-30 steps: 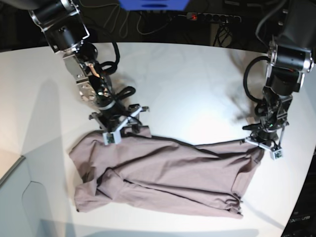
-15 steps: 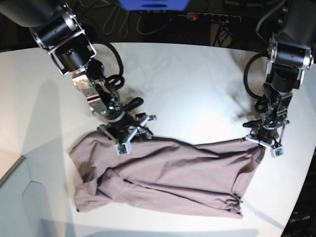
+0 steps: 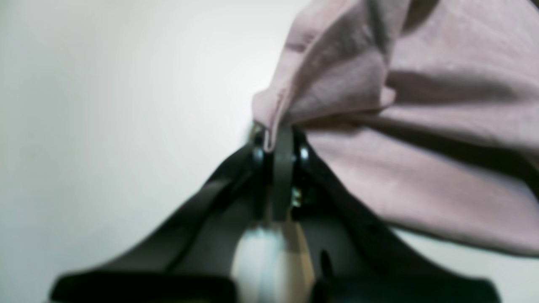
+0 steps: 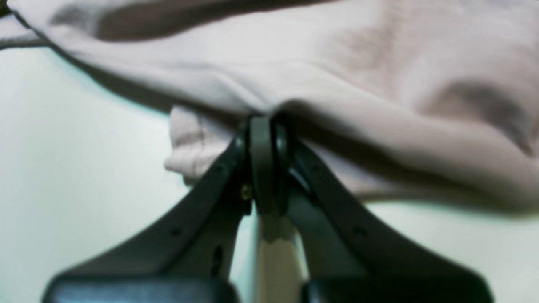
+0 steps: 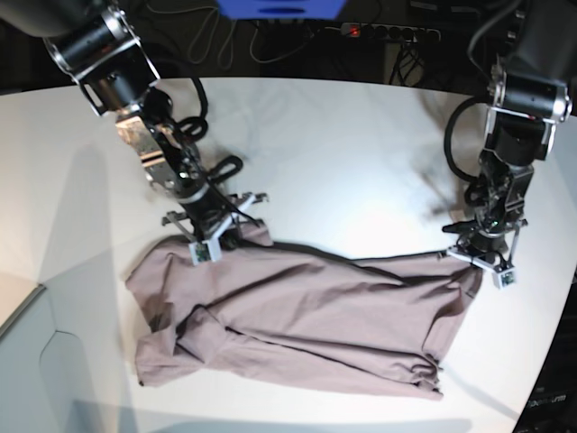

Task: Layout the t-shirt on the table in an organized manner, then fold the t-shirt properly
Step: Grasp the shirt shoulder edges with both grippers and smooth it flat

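In the base view the shirt (image 5: 297, 316) lies crumpled across the near half of the table (image 5: 343, 153), bunched and doubled over at its near-left end, its far edge running roughly straight between the two arms. The left gripper (image 3: 278, 145) is clamped on a folded corner of fabric at the shirt's far edge; in the base view it (image 5: 482, 257) sits low over the table. The right gripper (image 4: 263, 126) is pinched shut on a fold of the other far corner, seen in the base view (image 5: 212, 239) pressed into the cloth. To spread the shirt well, both arms should probably lift together, keep the edge taut between them, and draw away evenly so the bunched near part unrolls flat without slipping from either pinch.
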Robot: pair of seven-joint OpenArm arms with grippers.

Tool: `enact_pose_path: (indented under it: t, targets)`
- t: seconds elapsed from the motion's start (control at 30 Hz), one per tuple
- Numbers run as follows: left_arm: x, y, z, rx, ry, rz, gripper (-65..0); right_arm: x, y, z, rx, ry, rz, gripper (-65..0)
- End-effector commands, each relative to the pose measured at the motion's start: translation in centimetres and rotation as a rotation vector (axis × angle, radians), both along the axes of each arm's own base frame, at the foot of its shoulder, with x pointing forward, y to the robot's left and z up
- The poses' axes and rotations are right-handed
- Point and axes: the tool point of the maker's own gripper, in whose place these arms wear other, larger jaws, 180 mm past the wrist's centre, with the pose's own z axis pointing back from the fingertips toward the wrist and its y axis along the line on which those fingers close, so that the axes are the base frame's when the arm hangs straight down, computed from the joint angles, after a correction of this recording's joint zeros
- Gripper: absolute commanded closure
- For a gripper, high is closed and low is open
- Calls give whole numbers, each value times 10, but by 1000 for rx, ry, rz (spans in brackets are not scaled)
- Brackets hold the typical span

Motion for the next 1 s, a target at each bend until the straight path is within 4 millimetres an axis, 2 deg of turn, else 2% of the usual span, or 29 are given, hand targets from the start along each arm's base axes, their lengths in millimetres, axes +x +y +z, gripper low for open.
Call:
enact_pose_path:
  t: [0.0,0.07,0.23,0.43,0.6,0.7,0.8,0.9,0.97]
  targets:
    - [3,-2,4,-13,12,-15,-1,-33,-24,-28,-74,144,-6,0]
    - [3,-1,12,-24,10,-27,-1,-40,-34,-19,-71,122,-8,0]
    - [-14,-3,31,-102,-15,-11,-1,-57,-65,7,-51,59,-69,0]
    - [-46,3,62,-142,-50,-2,-1,-63,-107,47,-39,-32,-180,0]
    - [-72,2,73,-144,-67,-1,-1,-70,-148,76,-41,-100,-303,0]
    - [-85,1,65,-161,-54,21,-4,-79,-147,96,-13,-144,-337,0]
    - [-94,2,57,-172,-38,42,-6,-87,-130,107,16,-160,-311,0]
    - [-98,1,56,-177,-35,43,-7,-95,-95,105,61,-142,-238,0]
    - [-101,3,55,-176,-33,51,-41,-100,-69,100,89,-118,-182,-40]
